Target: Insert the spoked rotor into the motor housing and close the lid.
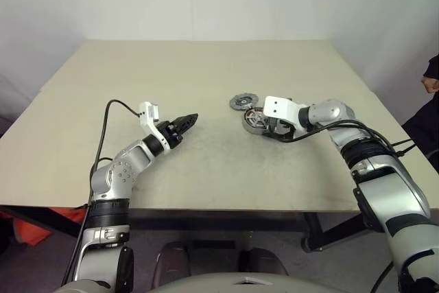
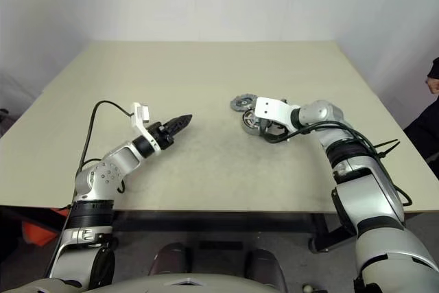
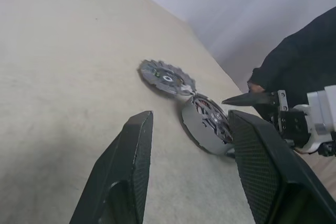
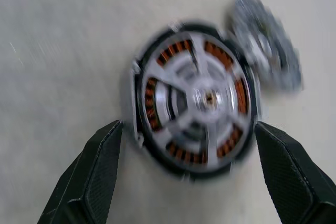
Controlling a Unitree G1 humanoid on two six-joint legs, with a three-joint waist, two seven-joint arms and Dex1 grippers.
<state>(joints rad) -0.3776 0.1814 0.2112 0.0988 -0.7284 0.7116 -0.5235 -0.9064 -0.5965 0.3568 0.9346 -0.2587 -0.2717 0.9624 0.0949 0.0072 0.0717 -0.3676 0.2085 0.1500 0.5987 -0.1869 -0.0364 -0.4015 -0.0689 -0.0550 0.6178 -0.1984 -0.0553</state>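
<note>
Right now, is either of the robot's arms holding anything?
No. The right end effector stands open around the motor housing without gripping; the left end effector is open and empty.

Motion-blurred beyond the right gripper (image 4: 188, 179): motor housing (image 4: 193, 98) and the toothed disc (image 4: 265, 48) just beside it, its details unreadable.

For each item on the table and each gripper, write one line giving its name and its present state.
Spoked rotor: seated inside the motor housing, flat.
Motor housing: on the table, uncovered, copper windings showing between the spokes.
Lid: lying flat on the table beside the housing, not fitted.
Left gripper: open, holding nothing.
Right gripper: open wide, fingers either side of the housing, not gripping.
</note>
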